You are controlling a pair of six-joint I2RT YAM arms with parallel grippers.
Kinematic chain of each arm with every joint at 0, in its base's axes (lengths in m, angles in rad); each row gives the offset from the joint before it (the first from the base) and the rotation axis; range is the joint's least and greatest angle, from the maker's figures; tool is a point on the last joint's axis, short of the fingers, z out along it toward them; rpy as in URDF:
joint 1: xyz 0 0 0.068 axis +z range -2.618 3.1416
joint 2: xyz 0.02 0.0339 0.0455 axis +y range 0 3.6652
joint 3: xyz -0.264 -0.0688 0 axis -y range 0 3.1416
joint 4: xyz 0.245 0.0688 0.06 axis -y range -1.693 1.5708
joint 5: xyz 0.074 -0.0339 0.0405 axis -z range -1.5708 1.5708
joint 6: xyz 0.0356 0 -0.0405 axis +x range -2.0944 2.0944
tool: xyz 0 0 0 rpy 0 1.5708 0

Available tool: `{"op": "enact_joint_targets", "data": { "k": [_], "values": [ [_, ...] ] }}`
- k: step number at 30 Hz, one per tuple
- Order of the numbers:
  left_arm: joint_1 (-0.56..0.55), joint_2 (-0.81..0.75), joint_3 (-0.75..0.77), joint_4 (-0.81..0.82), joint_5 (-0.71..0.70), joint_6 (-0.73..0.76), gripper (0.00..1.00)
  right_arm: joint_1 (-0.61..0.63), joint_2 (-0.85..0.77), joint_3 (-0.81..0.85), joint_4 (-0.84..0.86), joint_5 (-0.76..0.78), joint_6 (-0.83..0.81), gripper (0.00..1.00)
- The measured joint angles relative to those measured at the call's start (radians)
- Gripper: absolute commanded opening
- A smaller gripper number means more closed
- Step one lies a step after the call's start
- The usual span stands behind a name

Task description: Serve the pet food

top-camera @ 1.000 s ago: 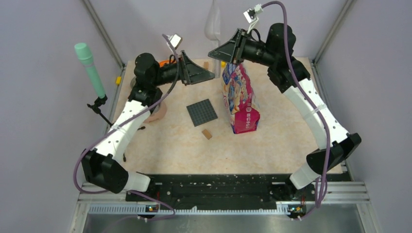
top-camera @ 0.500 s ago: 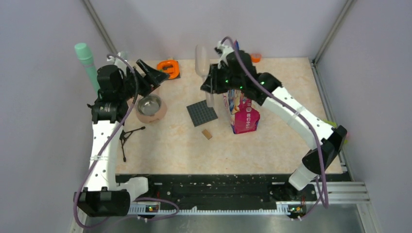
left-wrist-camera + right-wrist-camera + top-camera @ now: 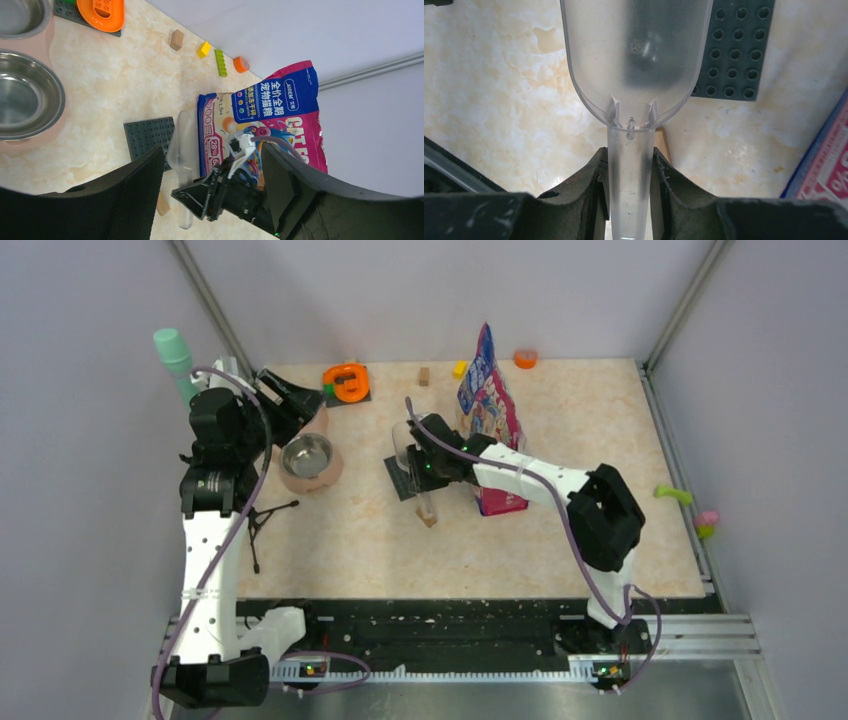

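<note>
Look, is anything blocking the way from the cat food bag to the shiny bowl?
Yes, the right gripper. Between the cat food bag and the bowl lies the flat grey studded plate, and the right gripper holds the clear scoop by its handle.

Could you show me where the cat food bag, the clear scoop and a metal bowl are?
cat food bag [image 3: 489, 400]: top view, its printed front.
clear scoop [image 3: 636, 55]: right wrist view, its hollow cup.
steel bowl [image 3: 306, 454]: top view, its shiny inside.

Food bag [image 3: 490, 390] rear-ctr; studded plate [image 3: 147, 136] just L; bowl [image 3: 307, 453] further L.
</note>
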Motion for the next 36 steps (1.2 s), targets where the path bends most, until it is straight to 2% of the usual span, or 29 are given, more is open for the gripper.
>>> {"op": "enact_joint_targets", "data": {
  "k": [11,25,26,28,31,33,36],
  "values": [
    [0.0,0.016,-0.01,0.001,0.009,-0.018,0.74,0.044,0.263,0.139,0.053,-0.023,0.117,0.0],
    [0.0,0.017,-0.032,-0.013,0.009,-0.014,0.74,0.097,0.385,0.301,0.024,-0.034,0.156,0.0],
    [0.0,0.017,-0.032,-0.013,0.009,-0.014,0.74,0.098,0.399,0.321,0.016,-0.027,0.157,0.03],
    [0.0,0.017,-0.033,-0.013,0.009,-0.014,0.74,0.101,0.426,0.361,-0.005,-0.009,0.16,0.18],
    [0.0,0.017,-0.04,-0.012,0.01,-0.014,0.74,0.104,0.442,0.384,-0.029,0.009,0.162,0.33],
    [0.0,0.017,-0.048,-0.012,0.015,-0.015,0.74,0.106,0.443,0.385,-0.037,0.011,0.163,0.49],
    [0.0,0.017,-0.058,-0.012,0.022,-0.018,0.74,0.11,0.443,0.385,-0.039,0.011,0.164,0.55]
  ]
}}
